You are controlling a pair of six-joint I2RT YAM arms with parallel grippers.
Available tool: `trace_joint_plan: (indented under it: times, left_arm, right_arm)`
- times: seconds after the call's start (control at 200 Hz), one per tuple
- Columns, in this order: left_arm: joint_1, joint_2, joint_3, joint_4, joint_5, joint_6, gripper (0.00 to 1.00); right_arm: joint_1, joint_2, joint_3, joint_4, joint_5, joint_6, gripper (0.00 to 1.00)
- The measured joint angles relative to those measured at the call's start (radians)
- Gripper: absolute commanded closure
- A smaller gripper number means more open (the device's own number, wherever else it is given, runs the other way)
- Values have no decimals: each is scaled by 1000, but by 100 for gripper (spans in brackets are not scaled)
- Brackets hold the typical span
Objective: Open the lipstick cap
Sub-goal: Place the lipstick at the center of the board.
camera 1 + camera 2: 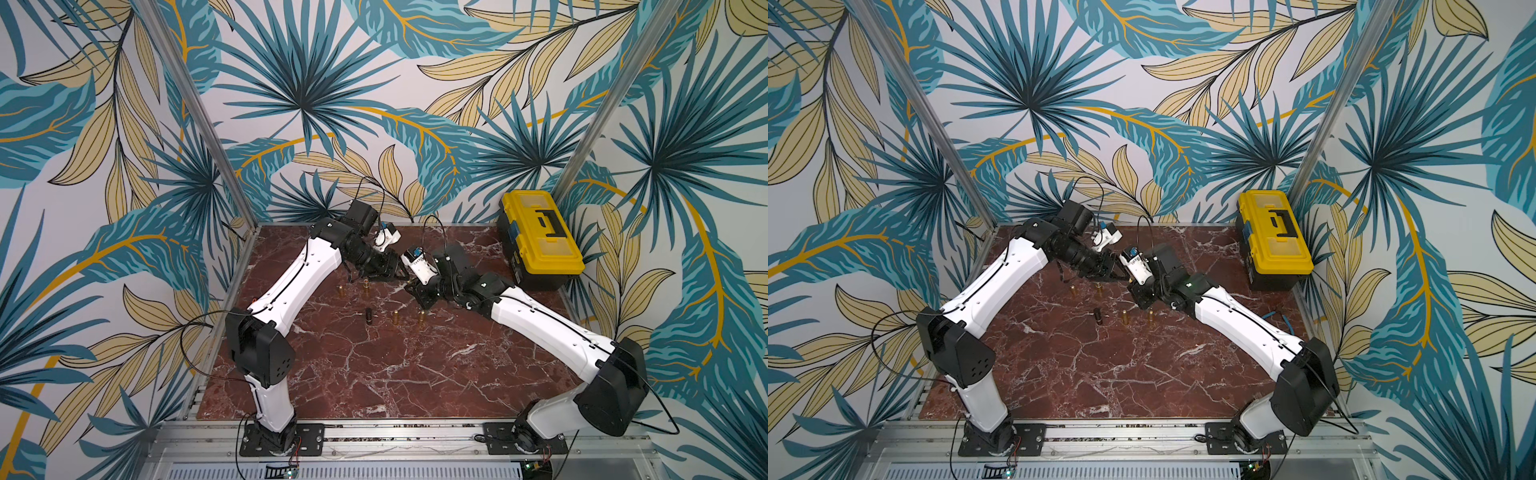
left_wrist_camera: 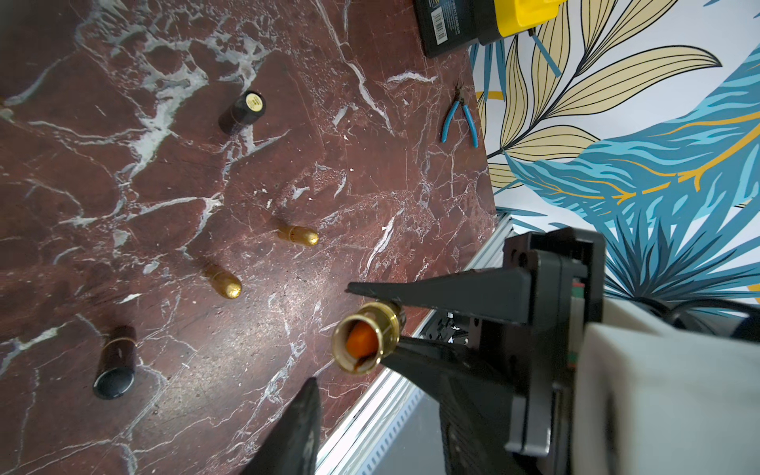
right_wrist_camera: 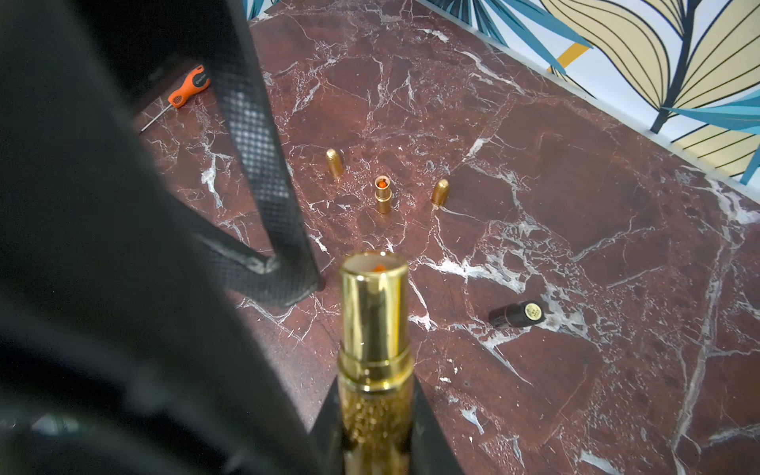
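My right gripper [image 3: 374, 415] is shut on the textured base of a gold lipstick [image 3: 372, 312]. The tube carries no cap, and its open end shows orange lipstick [image 2: 364, 339] inside. In both top views the two grippers meet above the back middle of the marble, right gripper [image 1: 413, 286] facing left gripper [image 1: 399, 272]. In the left wrist view one left finger [image 2: 300, 432] stands beside the tube's mouth without touching it. The left jaws are apart with nothing between them. Two gold bullet-shaped caps [image 2: 298, 235] [image 2: 224, 281] stand on the table.
An uncapped gold lipstick [image 3: 382, 193] stands between two more gold caps [image 3: 334, 162] [image 3: 440, 191]. Two dark lipsticks [image 2: 242, 111] [image 2: 117, 362] are on the marble. A yellow toolbox [image 1: 540, 237] sits back right, with blue pliers [image 2: 460, 119] near the right edge and an orange screwdriver [image 3: 189, 86] far left.
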Motion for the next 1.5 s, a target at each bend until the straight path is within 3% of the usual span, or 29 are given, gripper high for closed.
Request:
trace_joint_plan:
  times: [0.586, 0.761, 0.936, 1.052, 1.312, 1.497]
  left_arm:
    - [5, 77, 71, 6, -36, -3, 56]
    - [8, 79, 73, 36, -40, -10, 63]
    - [8, 79, 72, 39, -41, -11, 62]
    - [11, 77, 64, 42, -45, -13, 56]
    - [14, 51, 25, 54, -36, -27, 61]
    - [16, 34, 22, 56, -25, -29, 58]
  right_arm:
    - [15, 7, 15, 5, -17, 1, 94]
    - [22, 10, 15, -5, -26, -5, 94]
    - [22, 12, 15, -5, -27, -5, 95]
    - [22, 13, 16, -4, -27, -8, 95]
    - [27, 15, 17, -3, -27, -16, 95]
    - [30, 16, 23, 16, -27, -21, 94]
